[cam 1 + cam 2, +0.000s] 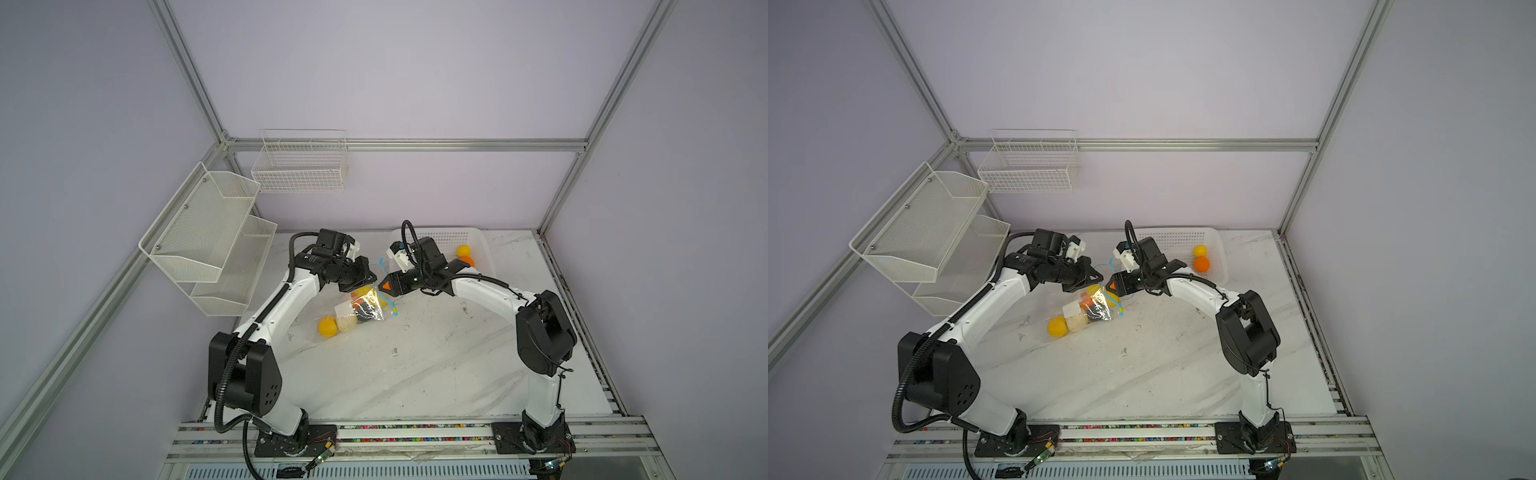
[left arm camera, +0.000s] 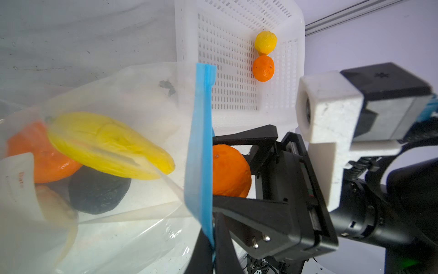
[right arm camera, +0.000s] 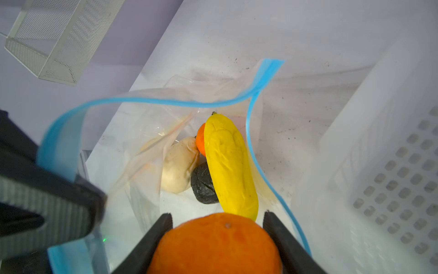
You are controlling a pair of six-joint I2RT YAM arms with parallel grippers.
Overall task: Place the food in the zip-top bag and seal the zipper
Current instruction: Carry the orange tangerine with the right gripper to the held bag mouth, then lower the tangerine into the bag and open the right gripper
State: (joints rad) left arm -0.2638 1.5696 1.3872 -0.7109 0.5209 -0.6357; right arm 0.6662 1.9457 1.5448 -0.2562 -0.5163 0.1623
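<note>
The clear zip-top bag (image 1: 357, 309) lies mid-table with its mouth lifted toward the back. My left gripper (image 2: 213, 251) is shut on the light-blue zipper (image 2: 200, 142) strip and holds the rim up. Inside the bag are a long yellow piece (image 3: 228, 163), a cream ball (image 3: 177, 166), a black lump (image 3: 203, 187), an orange ball (image 2: 40, 159) and a yellow round (image 1: 327, 326). My right gripper (image 3: 218, 217) is shut on another orange ball (image 3: 215, 244), right at the open mouth. Its jaws stand wide around the ball.
A white perforated basket (image 1: 482, 245) at the back right holds a yellow round (image 1: 463, 251) and an orange ball (image 1: 467, 261). Mesh shelves (image 1: 208, 241) hang on the left wall, and a wire basket (image 1: 299, 166) on the back wall.
</note>
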